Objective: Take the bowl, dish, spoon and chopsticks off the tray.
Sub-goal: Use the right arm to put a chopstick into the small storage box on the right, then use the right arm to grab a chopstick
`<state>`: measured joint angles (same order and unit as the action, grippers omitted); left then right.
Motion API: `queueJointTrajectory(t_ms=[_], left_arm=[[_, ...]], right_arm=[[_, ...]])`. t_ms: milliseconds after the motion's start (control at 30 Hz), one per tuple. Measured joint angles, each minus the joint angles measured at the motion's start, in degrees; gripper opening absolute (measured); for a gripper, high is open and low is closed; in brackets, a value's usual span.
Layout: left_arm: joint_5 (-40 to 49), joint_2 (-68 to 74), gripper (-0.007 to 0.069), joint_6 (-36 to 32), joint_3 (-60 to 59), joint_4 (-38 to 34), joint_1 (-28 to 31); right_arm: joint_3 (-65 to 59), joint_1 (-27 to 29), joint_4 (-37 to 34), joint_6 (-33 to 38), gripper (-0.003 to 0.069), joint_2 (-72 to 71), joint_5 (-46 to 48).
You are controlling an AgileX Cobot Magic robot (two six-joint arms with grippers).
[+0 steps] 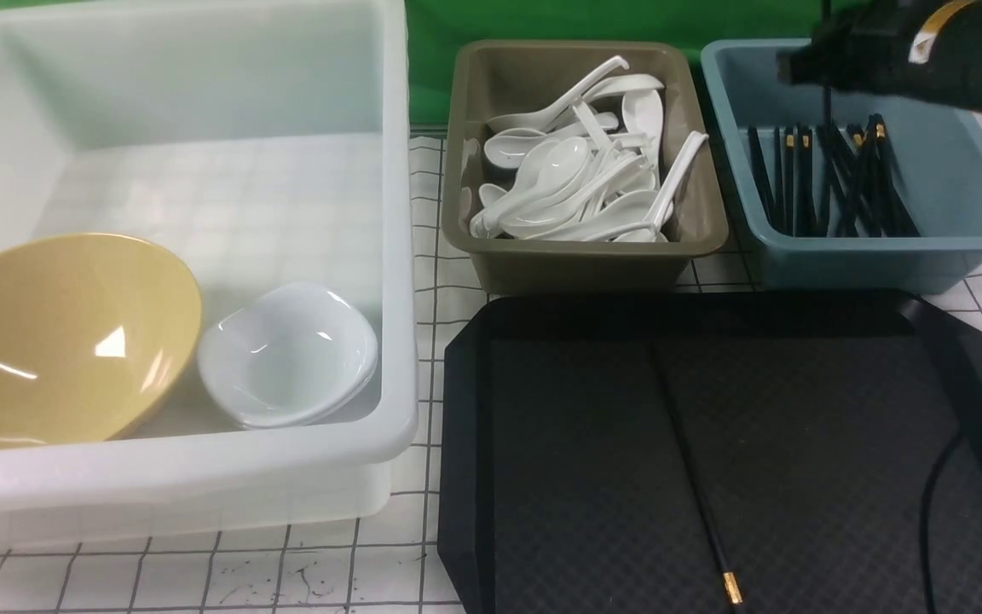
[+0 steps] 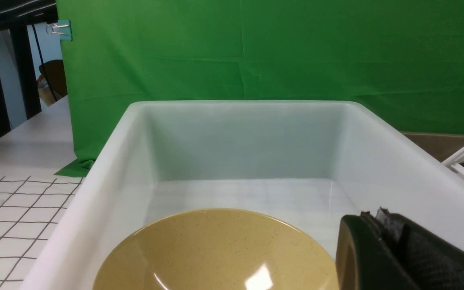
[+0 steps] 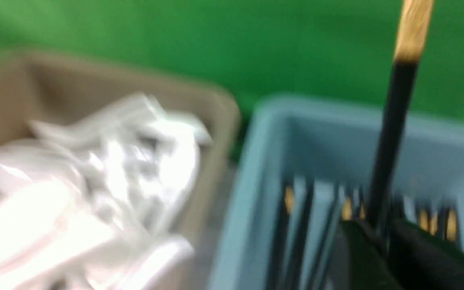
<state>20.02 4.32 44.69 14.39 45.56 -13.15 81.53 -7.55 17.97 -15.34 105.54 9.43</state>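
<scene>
Chopstick point(image 1: 691, 477) 1 of 2 lies alone on the tray point(image 1: 815, 443), gold-banded end nearest the robot, long axis running away and slightly leftward to near the tray's far edge; nothing touches it. Off to the left, the left gripper point(image 2: 373, 217) sits closed and empty near the bowl point(image 1: 56, 333) in the white tub point(image 1: 397, 256); farther back, past the tray's far right corner, the right gripper point(image 1: 823, 64) hangs over the blue tub point(image 1: 951, 230), jaws closed on the other chopstick point(image 3: 393, 121), held upright; though well apart from the tray's chopstick, this arm looks the nearer.
</scene>
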Motion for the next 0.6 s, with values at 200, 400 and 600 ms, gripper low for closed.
queueJointTrajectory(t_ms=[200, 400, 600], left_arm=[[0.12, 0.00, -0.0012, 0.00, 0.00, 0.00, 0.00], [0.12, 0.00, -0.0012, 0.00, 0.00, -0.05, 0.00], [0.07, 0.00, -0.0012, 0.00, 0.00, -0.05, 0.00]], right_arm=[[10.05, -4.17, -6.83, 3.55, 0.0363, 2.01, 34.61], [-0.10, -17.06, -21.01, 17.48, 0.0376, 0.95, 47.35], [-10.41, -22.74, -21.93, 16.74, 0.0376, 1.52, 39.50]])
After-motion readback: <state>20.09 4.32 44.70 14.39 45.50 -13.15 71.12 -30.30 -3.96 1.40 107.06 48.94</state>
